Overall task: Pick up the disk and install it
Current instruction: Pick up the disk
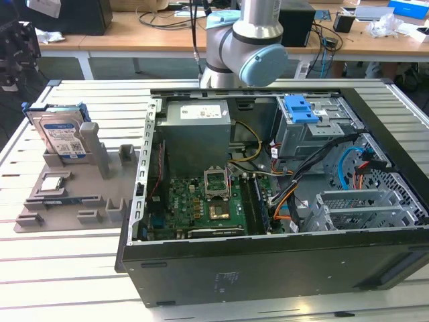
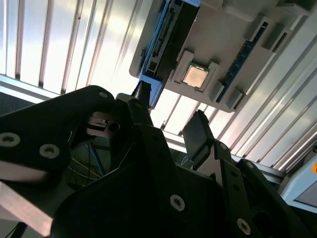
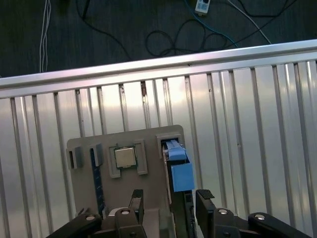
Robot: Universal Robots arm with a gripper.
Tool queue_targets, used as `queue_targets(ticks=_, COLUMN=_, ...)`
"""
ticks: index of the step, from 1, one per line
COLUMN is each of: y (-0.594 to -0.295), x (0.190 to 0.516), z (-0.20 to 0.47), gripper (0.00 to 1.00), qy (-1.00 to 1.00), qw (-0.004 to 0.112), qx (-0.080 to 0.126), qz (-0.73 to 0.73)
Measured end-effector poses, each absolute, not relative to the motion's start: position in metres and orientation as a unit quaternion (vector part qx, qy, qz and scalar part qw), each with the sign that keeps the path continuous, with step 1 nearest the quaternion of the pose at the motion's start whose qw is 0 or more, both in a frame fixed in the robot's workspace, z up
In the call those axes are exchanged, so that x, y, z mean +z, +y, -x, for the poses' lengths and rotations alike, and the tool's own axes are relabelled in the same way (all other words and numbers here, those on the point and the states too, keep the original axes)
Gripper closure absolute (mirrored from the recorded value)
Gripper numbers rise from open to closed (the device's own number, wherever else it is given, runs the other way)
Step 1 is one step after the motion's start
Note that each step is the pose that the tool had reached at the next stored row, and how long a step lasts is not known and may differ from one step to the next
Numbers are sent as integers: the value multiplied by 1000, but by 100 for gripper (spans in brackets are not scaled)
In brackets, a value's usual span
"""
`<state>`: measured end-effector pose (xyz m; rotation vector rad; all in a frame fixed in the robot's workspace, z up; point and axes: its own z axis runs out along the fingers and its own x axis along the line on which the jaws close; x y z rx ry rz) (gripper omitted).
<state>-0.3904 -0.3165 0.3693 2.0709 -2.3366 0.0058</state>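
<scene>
On the grey fixture, at the exterior view's left: the disk [image 1: 64, 134] stands on edge in a slot of the fixture [image 1: 94, 191]. Its label face is outward and blue rails run round its rim. It is well apart from the open computer case [image 1: 268, 268].
Pincer: the gripper [image 3: 169, 206] hangs over that fixture in the first wrist view, with its 2 fingers [image 3: 204, 198] apart and nothing between them.
Disk from pincer: beneath it and a little ahead, seen edge-on as a thin blue-railed strip.
Long axis: the strip runs along a line that passes between the 2 fingers. By my judgement, 1 finger stands to each side of the disk's thickness, facing its flat sides.
Neighbour: a CPU chip [image 3: 125, 157] sits in its own pocket just beside the disk's slot, outside the line between the fingers.
Install side: a blue caddy [image 1: 300, 107] sits on the grey drive bay [image 1: 298, 137] inside the case, well apart from the disk.
Arm: the robot arm [image 1: 244, 33] rises behind the case.
Hidden: the disk's lower part is sunk in the slot, and its near end lies behind the gripper body in the first wrist view. The label face is turned away from both wrist views. How far the fingertips hang above the disk's edge cannot be told.
</scene>
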Motion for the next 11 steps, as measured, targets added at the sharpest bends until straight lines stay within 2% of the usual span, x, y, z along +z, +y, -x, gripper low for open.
queue_targets(ticks=11, y=-309, x=350, z=390, gripper=46, qy=-748, qw=10, qx=2, qz=-664)
